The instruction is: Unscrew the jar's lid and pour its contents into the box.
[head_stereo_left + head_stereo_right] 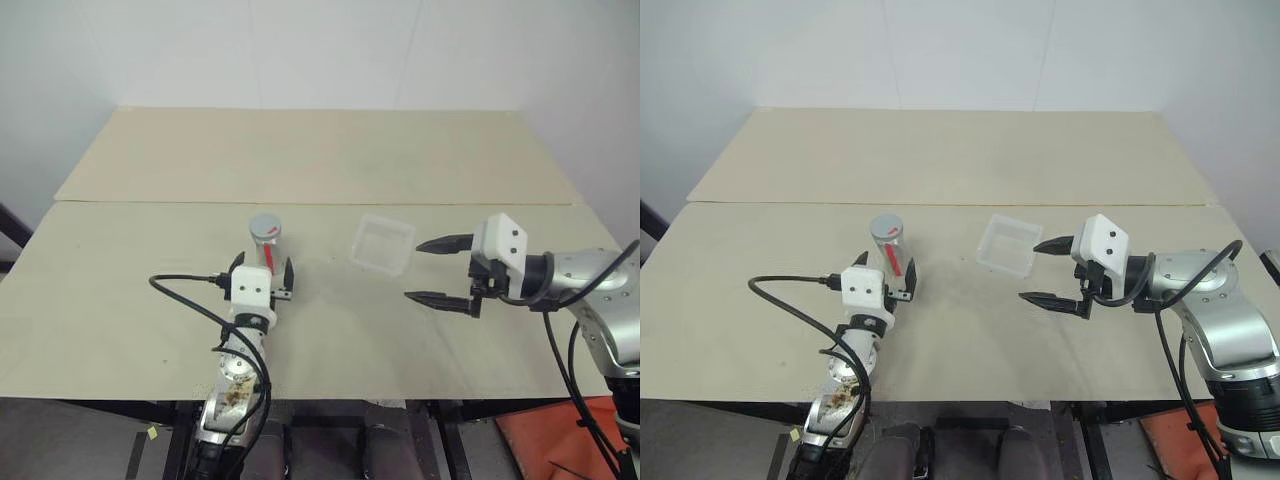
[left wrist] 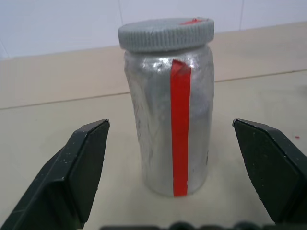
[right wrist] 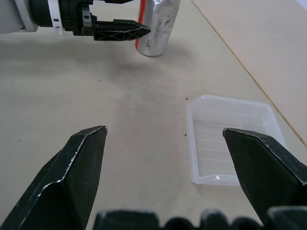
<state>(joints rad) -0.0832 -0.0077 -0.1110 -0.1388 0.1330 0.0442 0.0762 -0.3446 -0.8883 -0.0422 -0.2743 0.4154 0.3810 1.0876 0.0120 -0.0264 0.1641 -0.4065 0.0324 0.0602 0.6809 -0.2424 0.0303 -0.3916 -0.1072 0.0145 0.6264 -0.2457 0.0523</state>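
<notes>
The jar stands upright on the bench, left of centre, silvery with a red stripe down the side that faces the near edge. The lid sits on top of the jar, grey, with a small red mark on its upper face. Left claw is at the near side of the jar, pointing toward it; its two black fingers stand wide apart, one on each side of the jar's line, neither touching the jar wall in the left wrist view. The box lies flat on the bench, right of the jar and well apart from it, clear plastic, open side up; nothing can be made out inside it. Right claw hovers just right of the box, pointing left toward it, fingers spread wide and holding nothing. In the right wrist view the box lies closer to one finger than the other, and the jar stands beyond with the left claw beside it. A few tiny dark specks lie on the bench near the box; what they are cannot be told.
</notes>
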